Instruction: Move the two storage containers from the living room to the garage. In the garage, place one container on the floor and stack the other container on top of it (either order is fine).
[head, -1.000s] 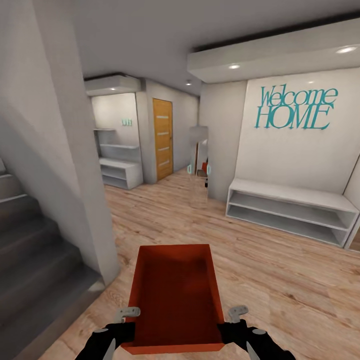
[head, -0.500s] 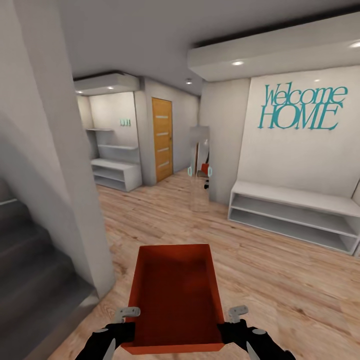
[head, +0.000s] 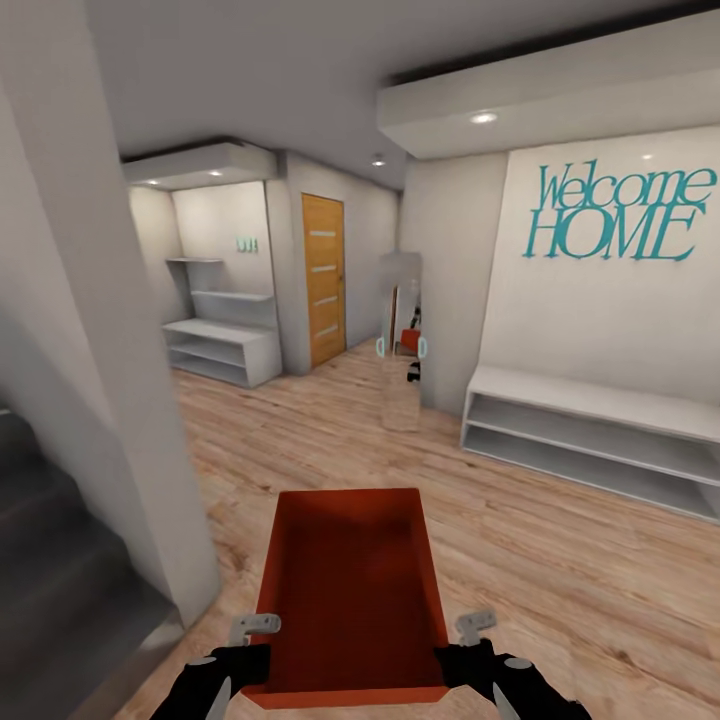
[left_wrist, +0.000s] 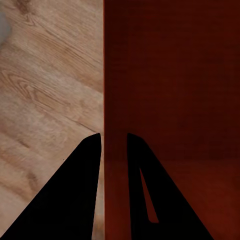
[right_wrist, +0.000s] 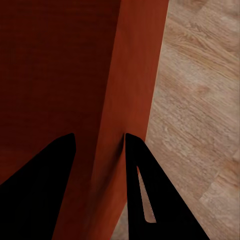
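One orange-red open-topped storage container (head: 350, 585) is carried low in front of me, above light wood planks. My left gripper (head: 250, 650) is shut on its left side wall; the left wrist view has one finger on each side of that thin wall (left_wrist: 103, 75), with my left gripper (left_wrist: 114, 137) clamped on it. My right gripper (head: 456, 650) is shut on the right side wall in the same way, seen again in the right wrist view as my right gripper (right_wrist: 99, 136) astride the container's wall (right_wrist: 135, 60). The container is empty. The garage and its floor are out of view.
A white pillar (head: 100, 400) and a dark staircase (head: 50, 560) stand close on the left. A low white shelf bench (head: 590, 430) runs along the right wall under "Welcome HOME" lettering. Ahead are a tall mirror (head: 402, 340), white shelves (head: 215, 350) and an orange wooden door (head: 323, 280).
The whole view has shifted: the pillar and stairs slid further left and the hall ahead opened up, so the camera moved. The container sits in both grippers as before.
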